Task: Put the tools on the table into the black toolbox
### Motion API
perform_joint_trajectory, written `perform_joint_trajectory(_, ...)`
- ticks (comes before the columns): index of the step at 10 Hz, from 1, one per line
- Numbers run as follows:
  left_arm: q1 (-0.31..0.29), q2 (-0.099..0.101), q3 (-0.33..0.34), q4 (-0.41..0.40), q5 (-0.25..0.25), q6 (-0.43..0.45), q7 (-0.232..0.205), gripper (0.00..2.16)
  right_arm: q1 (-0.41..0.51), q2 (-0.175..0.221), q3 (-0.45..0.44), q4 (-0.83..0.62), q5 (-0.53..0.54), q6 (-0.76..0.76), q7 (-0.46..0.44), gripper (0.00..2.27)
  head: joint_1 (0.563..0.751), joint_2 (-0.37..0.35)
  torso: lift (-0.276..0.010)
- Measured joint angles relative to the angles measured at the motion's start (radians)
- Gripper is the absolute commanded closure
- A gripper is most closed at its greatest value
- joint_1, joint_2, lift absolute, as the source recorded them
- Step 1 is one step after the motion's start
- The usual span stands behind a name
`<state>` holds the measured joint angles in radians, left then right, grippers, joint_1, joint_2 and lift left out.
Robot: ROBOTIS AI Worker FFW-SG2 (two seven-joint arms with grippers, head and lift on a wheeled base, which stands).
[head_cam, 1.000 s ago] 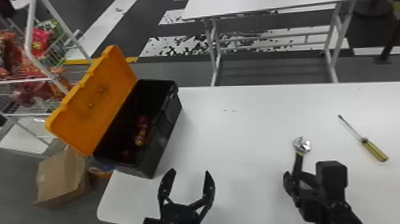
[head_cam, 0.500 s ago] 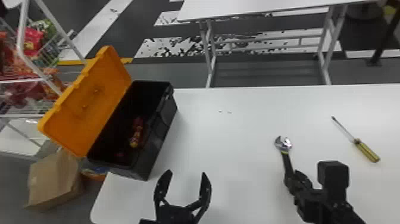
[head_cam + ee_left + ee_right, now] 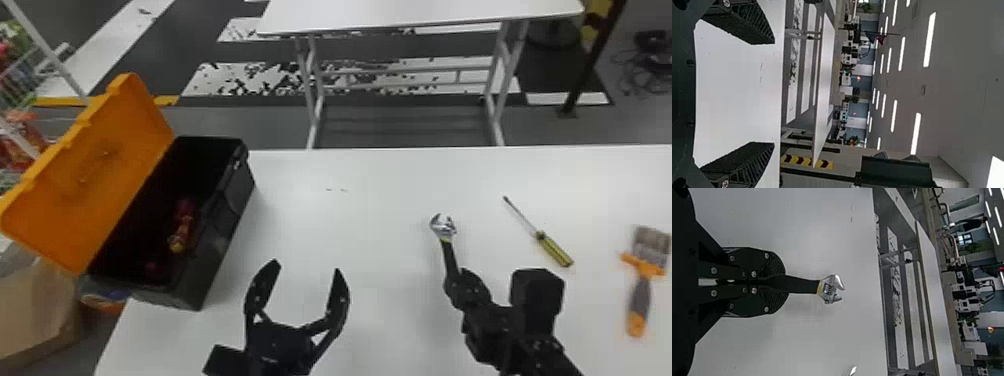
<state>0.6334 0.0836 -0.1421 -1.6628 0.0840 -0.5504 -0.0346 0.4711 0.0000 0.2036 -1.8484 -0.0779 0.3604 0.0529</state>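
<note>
My right gripper (image 3: 454, 280) is shut on the black handle of the adjustable wrench (image 3: 443, 227), whose metal head points away over the table. In the right wrist view the fingers of my right gripper (image 3: 783, 283) clamp the wrench (image 3: 828, 289). My left gripper (image 3: 307, 272), also seen in the left wrist view as the gripper (image 3: 773, 93), stands open and holds nothing, to the right of the black toolbox (image 3: 220, 240). The toolbox's orange lid is up, and red and yellow items (image 3: 181, 232) lie inside. A screwdriver (image 3: 550, 245) lies right of the wrench, a paintbrush (image 3: 642, 280) farther right.
The white table (image 3: 320, 225) carries the toolbox at its left edge. A cardboard box (image 3: 35, 305) and a wire rack with goods stand beyond that edge. Another white table (image 3: 410, 12) stands behind, across a gap of floor.
The right gripper has risen a little, carrying the wrench along. The head view has swung rightward, bringing the paintbrush into sight. The left gripper stays open.
</note>
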Motion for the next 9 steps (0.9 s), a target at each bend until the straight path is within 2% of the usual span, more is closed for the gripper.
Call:
perform_joint_trajectory(1,-0.001,-0.001,-0.012,-0.039,0.001,0.049,-0.024,0.07,0.013,0.000,-0.002,-0.010,0.003,-0.029,0.027,2.25,0.695,0.122,-0.075)
perform_joint_trajectory(3,-0.012,-0.007,-0.017,-0.109,0.035,0.193,-0.122,0.07,0.040,0.000,-0.003,-0.016,0.013,-0.137,0.087,2.25,0.695,0.090,-0.075)
perform_joint_trajectory(4,-0.022,-0.008,-0.013,-0.142,0.075,0.278,-0.169,0.07,0.053,0.000,-0.003,-0.016,0.017,-0.198,0.112,2.25,0.695,0.080,-0.075)
perform_joint_trajectory(5,-0.029,-0.008,-0.007,-0.170,0.113,0.347,-0.197,0.07,0.064,0.000,-0.002,-0.017,0.020,-0.246,0.132,2.25,0.695,0.075,-0.075)
perform_joint_trajectory(7,-0.050,-0.008,0.007,-0.214,0.182,0.474,-0.238,0.07,0.084,0.000,0.000,-0.017,0.022,-0.308,0.178,2.25,0.695,0.078,-0.075)
perform_joint_trajectory(9,-0.099,-0.006,0.034,-0.257,0.285,0.654,-0.265,0.07,0.109,0.000,0.012,-0.017,0.037,-0.370,0.203,2.25,0.695,0.087,-0.075)
